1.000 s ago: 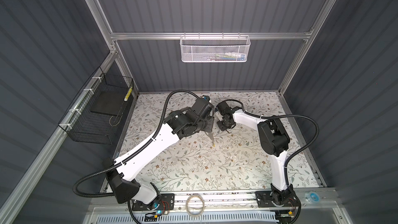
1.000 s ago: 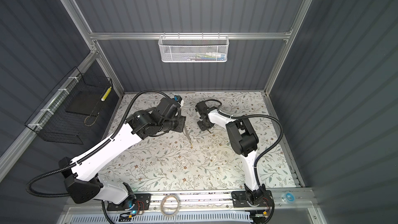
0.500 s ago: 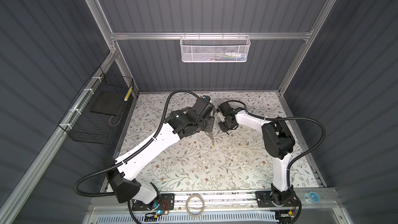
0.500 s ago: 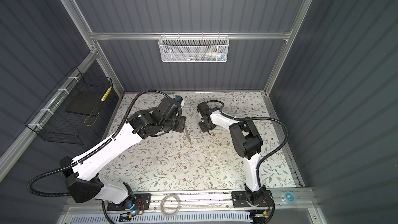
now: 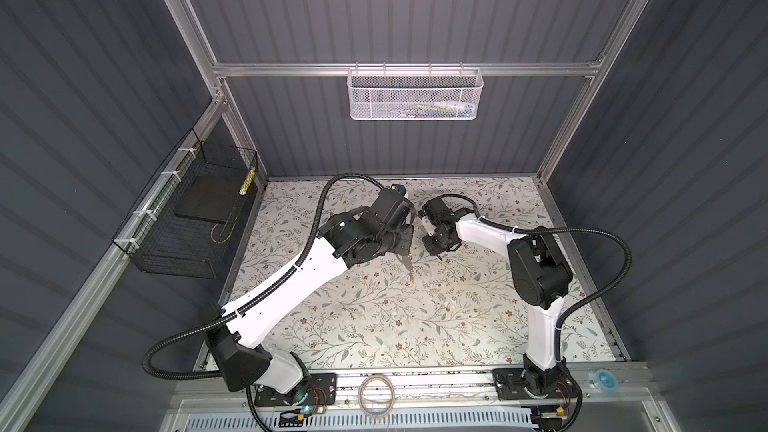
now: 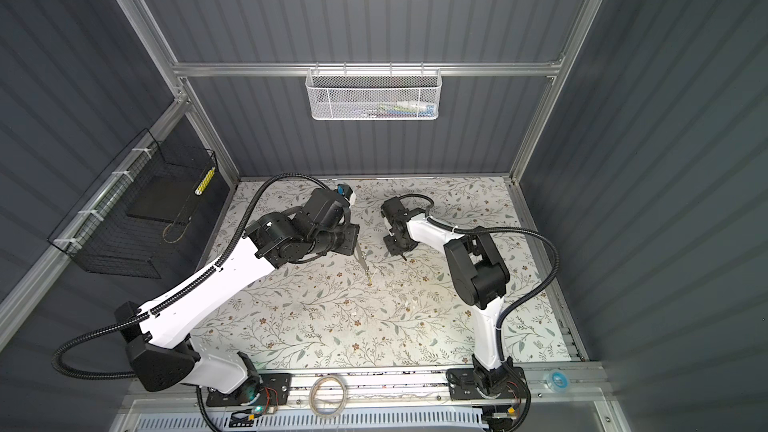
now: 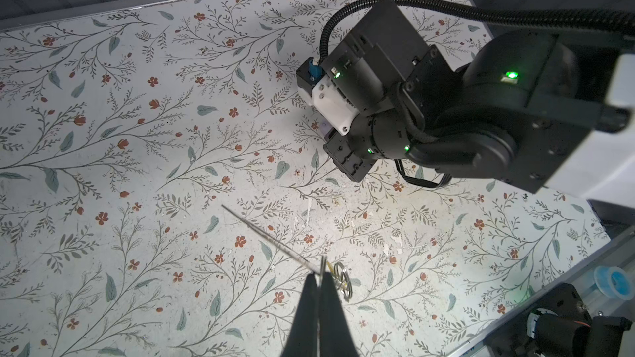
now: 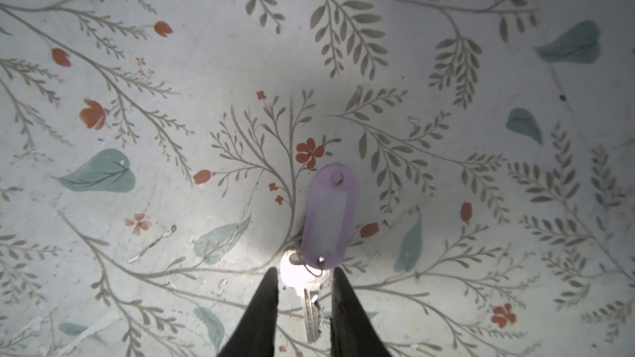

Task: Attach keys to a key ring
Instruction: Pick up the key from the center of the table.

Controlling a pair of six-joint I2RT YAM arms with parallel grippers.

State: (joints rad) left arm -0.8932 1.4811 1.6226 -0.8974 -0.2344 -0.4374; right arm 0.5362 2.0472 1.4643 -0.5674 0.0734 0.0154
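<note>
On the mat point(image 5: 374, 326), between the parted fingers point(image 8: 264, 303) of the right gripper point(image 8: 304, 269) — lilac key point(image 8: 310, 307), flat, straddled, not pinched. At the tips of the left gripper point(image 7: 320, 276), pressed shut on the yellow key point(image 7: 330, 266) seen edge-on — ring point(image 7: 342, 281) just beside, hanging or resting unclear. Both grippers near mid-mat, close together but apart.

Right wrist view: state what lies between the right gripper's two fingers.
A silver key with a lilac tag lies there, seen in the right wrist view.
</note>
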